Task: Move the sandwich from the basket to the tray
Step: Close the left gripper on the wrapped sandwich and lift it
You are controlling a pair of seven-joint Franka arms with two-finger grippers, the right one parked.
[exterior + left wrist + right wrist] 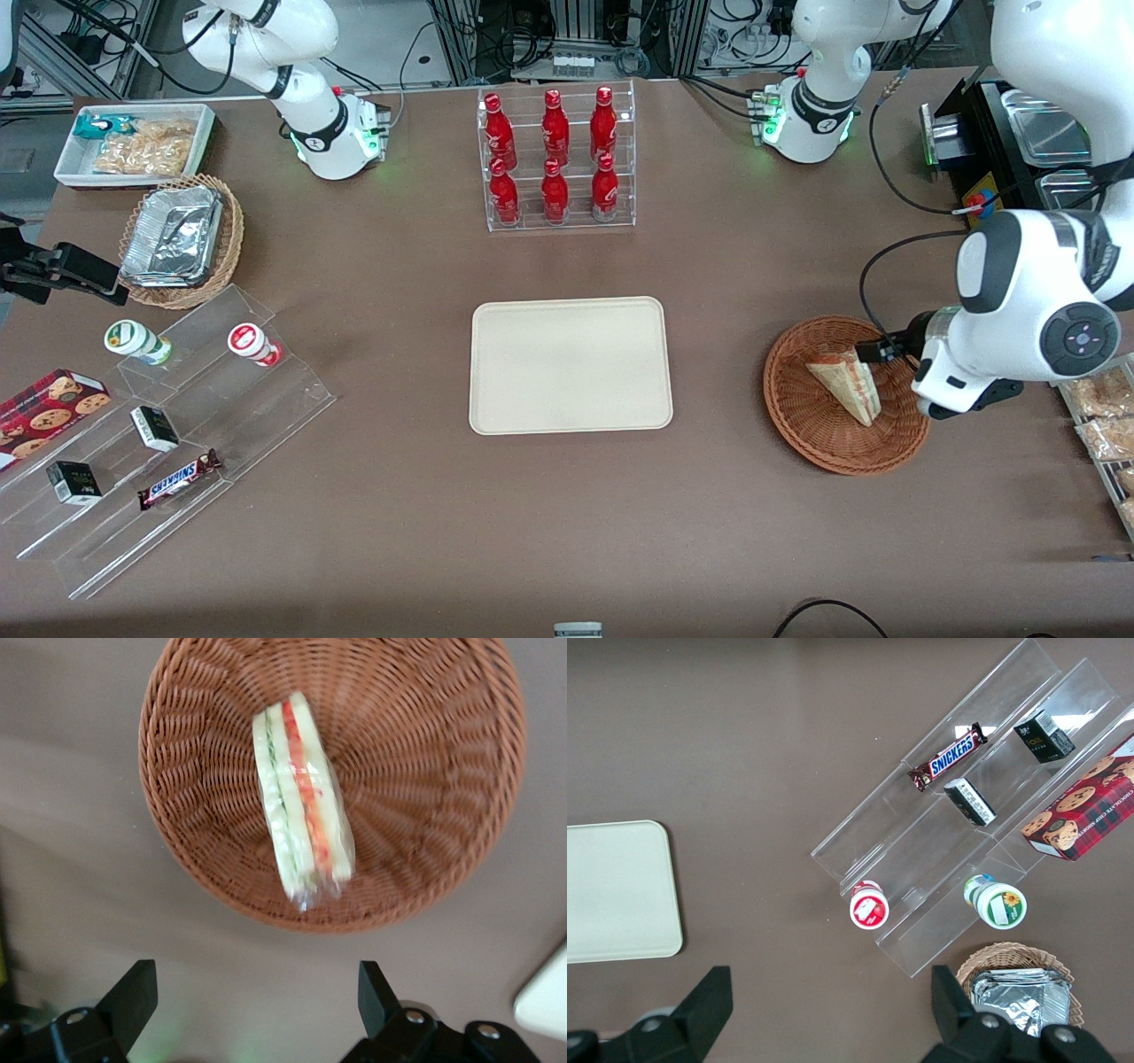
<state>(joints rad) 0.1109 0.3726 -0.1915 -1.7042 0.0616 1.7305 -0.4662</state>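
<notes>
Wicker basket [842, 396] is still holding the sandwich [846, 386] | tool [257, 1005] is hovering beside its rim, fingers wide apart, gripping nothing | tray [569, 364] is lying bare on the counter [567, 514] | grasp and transfer remaining

brown table [372, 532], cabled metal framing [576, 35]

Plastic-wrapped triangular white-bread sandwich [848, 385] [301, 806] lying in round reddish-brown wicker basket [802, 416] [416, 771], toward counter's working-arm edge. Flat cream rectangular tray [570, 365] [545, 997] bare, mid-counter.
</notes>
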